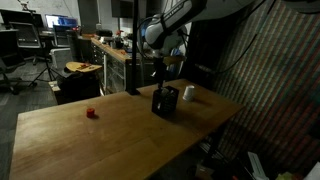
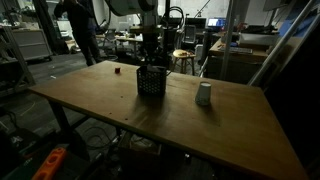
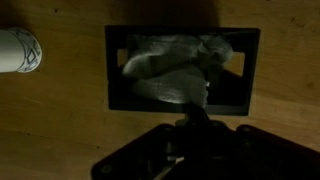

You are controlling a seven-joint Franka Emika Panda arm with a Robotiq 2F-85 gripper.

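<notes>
Gripper closed, jaws together, directly above black mesh bin, tips down at crumpled white wad inside bin; true pinch on it not discernible. Wad probably light, soft, crushable, possibly snagging on mesh; best taken by raised fold near bin's middle. White cup just beside bin. Red block well apart from bin, on wooden table.

The arm bends down from above, its hand pointing straight downward and closed tight.
</notes>
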